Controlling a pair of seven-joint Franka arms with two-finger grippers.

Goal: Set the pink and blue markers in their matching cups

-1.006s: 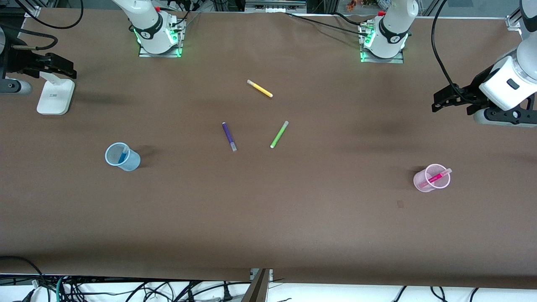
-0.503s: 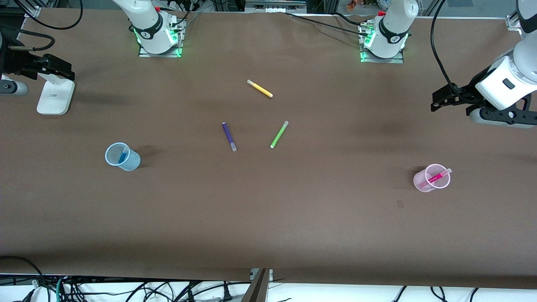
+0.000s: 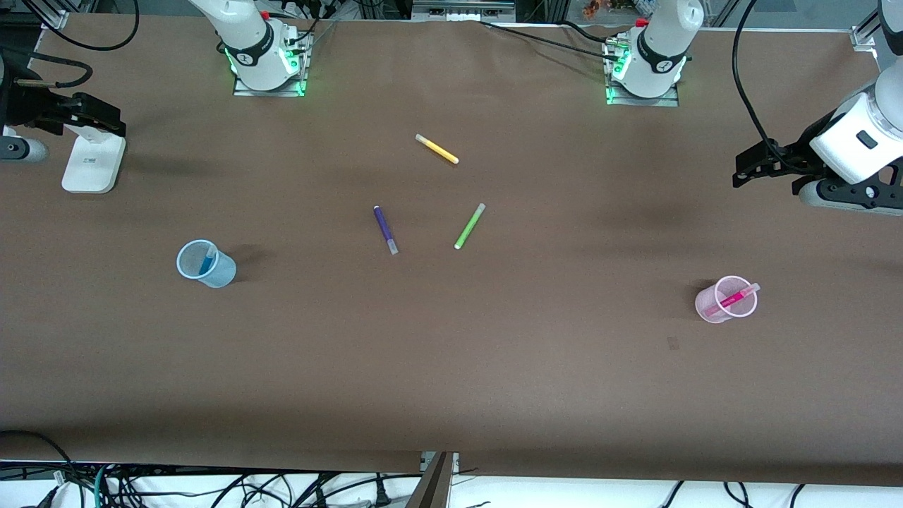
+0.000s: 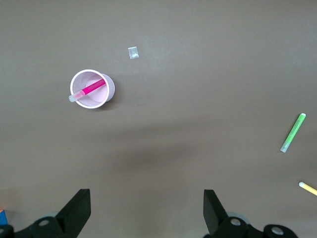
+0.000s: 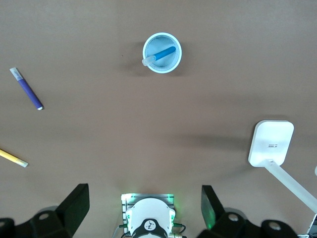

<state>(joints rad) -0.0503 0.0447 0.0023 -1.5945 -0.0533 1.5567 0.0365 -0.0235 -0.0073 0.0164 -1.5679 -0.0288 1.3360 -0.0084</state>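
Note:
The sky-blue marker [image 3: 207, 262] stands tilted inside the pale blue cup [image 3: 215, 274], toward the right arm's end of the table. The right wrist view looks down into that blue cup [image 5: 171, 62] with the blue marker [image 5: 162, 53] in it. The pink marker [image 3: 734, 298] leans in the pale pink cup [image 3: 708, 305] toward the left arm's end, its cap over the rim. The pink cup [image 4: 108, 93] and pink marker [image 4: 91, 89] also show in the left wrist view. My left gripper [image 3: 741, 169] hangs open and empty, raised above that end of the table. My right gripper [image 3: 113, 120] is open and empty too.
A dark purple pen [image 3: 385, 229], a lime green pen [image 3: 469, 226] and a yellow pen [image 3: 437, 149] lie mid-table. A white stand [image 3: 93, 162] sits under the right gripper. A small scrap [image 4: 132, 52] lies by the pink cup. The arm bases [image 3: 264, 60] stand along the back edge.
Both hands have drifted slightly near their ends of the table, the left one outward toward the table's end. Cups and markers have not moved.

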